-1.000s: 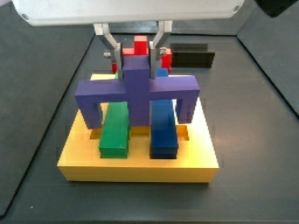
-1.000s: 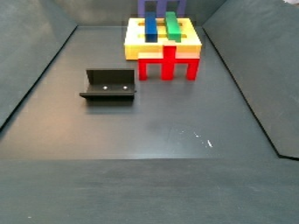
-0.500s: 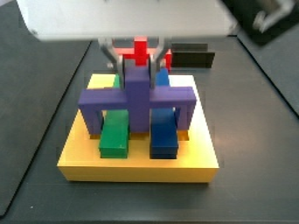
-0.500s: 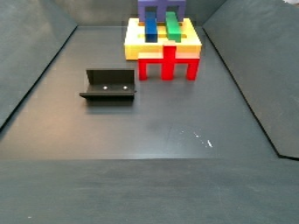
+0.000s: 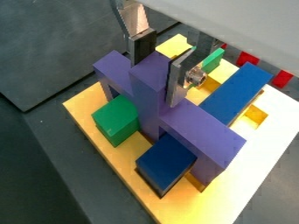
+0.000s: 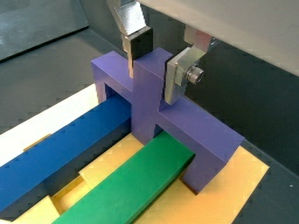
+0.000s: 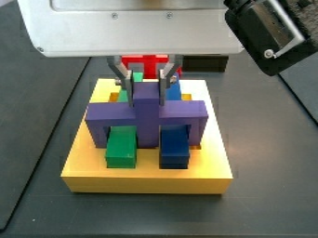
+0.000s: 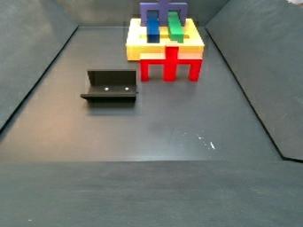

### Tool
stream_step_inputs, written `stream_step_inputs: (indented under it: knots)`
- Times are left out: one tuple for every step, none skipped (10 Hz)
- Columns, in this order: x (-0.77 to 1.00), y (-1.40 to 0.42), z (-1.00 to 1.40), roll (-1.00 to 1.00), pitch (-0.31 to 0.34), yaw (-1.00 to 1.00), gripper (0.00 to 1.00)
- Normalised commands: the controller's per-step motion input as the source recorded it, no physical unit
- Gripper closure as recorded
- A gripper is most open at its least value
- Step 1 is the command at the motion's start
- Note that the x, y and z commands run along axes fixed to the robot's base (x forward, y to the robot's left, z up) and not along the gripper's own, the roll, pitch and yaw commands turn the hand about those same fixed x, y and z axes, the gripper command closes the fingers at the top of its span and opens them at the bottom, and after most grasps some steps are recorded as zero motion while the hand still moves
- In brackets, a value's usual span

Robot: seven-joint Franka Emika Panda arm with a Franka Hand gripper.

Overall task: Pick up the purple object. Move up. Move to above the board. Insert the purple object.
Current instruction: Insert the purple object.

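The purple object (image 7: pixel 145 116) sits low on the yellow board (image 7: pixel 149 173), its crossbar spanning the green bar (image 7: pixel 121 147) and the blue bar (image 7: pixel 174 149), legs down at the board's sides. My gripper (image 7: pixel 145 79) is above the board's near half, shut on the purple central upright. In both wrist views the silver fingers (image 5: pixel 181 79) (image 6: pixel 177 74) press the two sides of the upright (image 5: pixel 152 74) (image 6: pixel 152 83), with my gripper (image 5: pixel 162 63) (image 6: pixel 158 59) straddling it. From a side view the purple object (image 8: pixel 164 13) stands atop the board (image 8: pixel 166 40).
A red piece (image 8: pixel 172 66) stands against the board's side, also seen behind the gripper (image 7: pixel 152 61). The fixture (image 8: pixel 110 87) stands on the dark floor (image 8: pixel 166 133) apart from the board. The arm's white housing (image 7: pixel 130 28) hangs over the board's near half.
The gripper has come down with the purple object, whose legs now reach lower beside the green and blue bars. The board and bars have not moved.
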Motion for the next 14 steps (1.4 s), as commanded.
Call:
stream_step_inputs:
  knots:
    - [0.00,-0.29,0.06,0.00,0.003,0.00,1.00]
    - [0.00,-0.22,0.11,0.00,0.019,0.00,1.00]
    - [0.07,-0.04,0.00,0.00,0.000,0.00,1.00]
    - [0.31,0.01,-0.11,-0.06,0.000,0.00,1.00]
    - [0.22,0.07,-0.18,-0.07,0.000,0.00,1.00]
    - [0.13,0.10,-0.23,-0.02,0.000,0.00,1.00]
    - [0.00,0.07,-0.27,-0.03,-0.007,0.00,1.00]
    - [-0.09,0.00,-0.18,-0.03,-0.044,0.00,1.00]
    - [-0.17,0.00,-0.05,-0.08,-0.049,0.00,1.00]
    - [-0.22,0.00,-0.04,-0.15,0.026,-0.01,1.00]
    - [-0.23,0.00,-0.11,-0.17,0.103,-0.04,1.00]
    - [-0.19,0.00,-0.13,-0.21,0.141,-0.04,1.00]
    - [0.00,-0.03,-0.11,-0.28,0.043,-0.07,1.00]
    - [0.25,0.00,-0.25,-0.29,0.000,-0.09,1.00]
